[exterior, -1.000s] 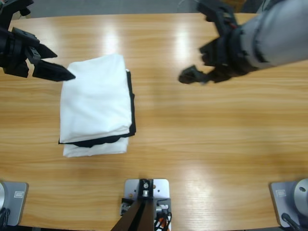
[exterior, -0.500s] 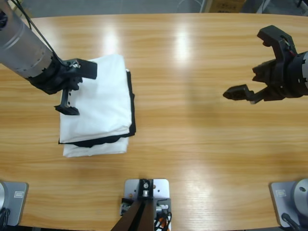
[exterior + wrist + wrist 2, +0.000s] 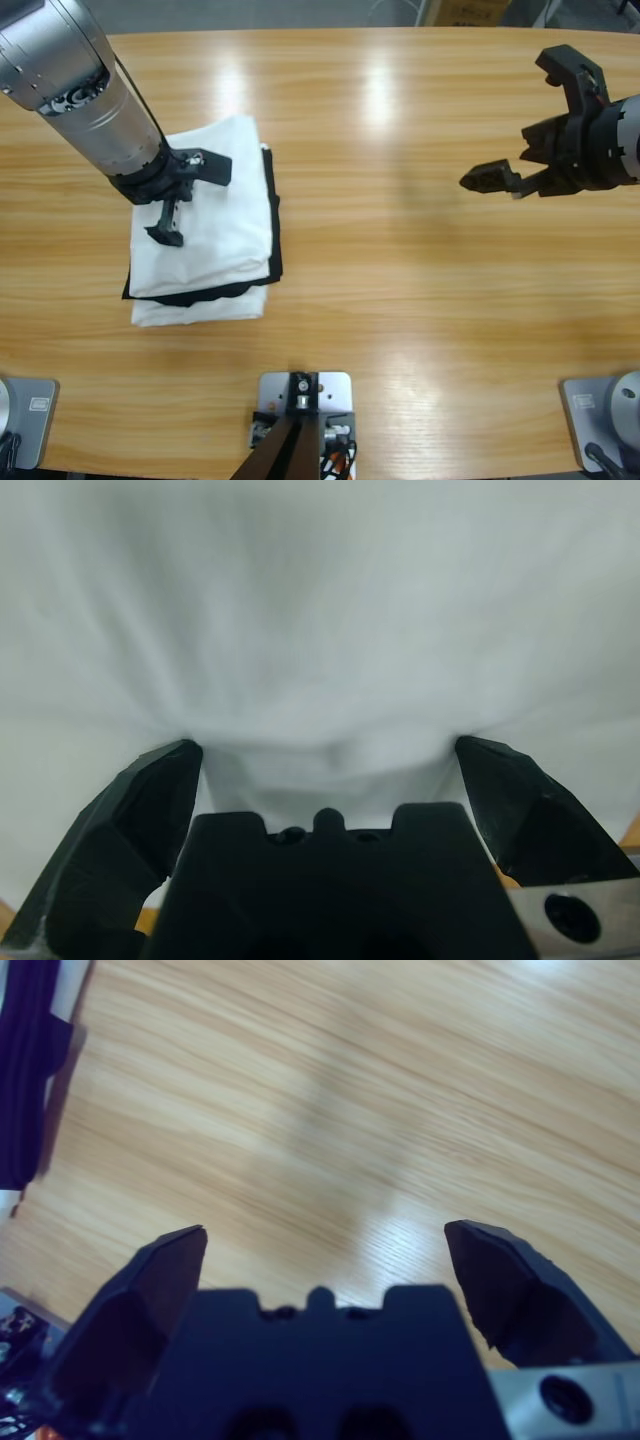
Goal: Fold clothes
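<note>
Left gripper (image 3: 185, 198) has come further in over the stack since 0.5 s ago: it was at the left edge of the white T-shirt (image 3: 225, 190), now it sits over the middle of the top panel. Jaws spread wide. In the left wrist view the cloth fills the frame and puckers between the 2 jaws, so I judge the gripper (image 3: 325, 755) is pressing down on the shirt (image 3: 320, 610), not pinching it.

The T-shirt lies folded at the table's (image 3: 400, 300) left, on top of a black garment (image 3: 274, 240) whose edge shows along its right and lower sides; a white layer (image 3: 200, 309) shows under that, near the front.

Right gripper (image 3: 520, 165) has barely shifted in 0.5 s. It hangs over bare wood at the far right, well apart from the stack, jaws apart and holding nothing. Its wrist view shows table only, with a sliver of the black garment (image 3: 25, 1080) at the left edge.

Reading: fold looks essentially complete. Left arm seems to be flattening or checking the stack; right arm is parked out of the way.
</note>
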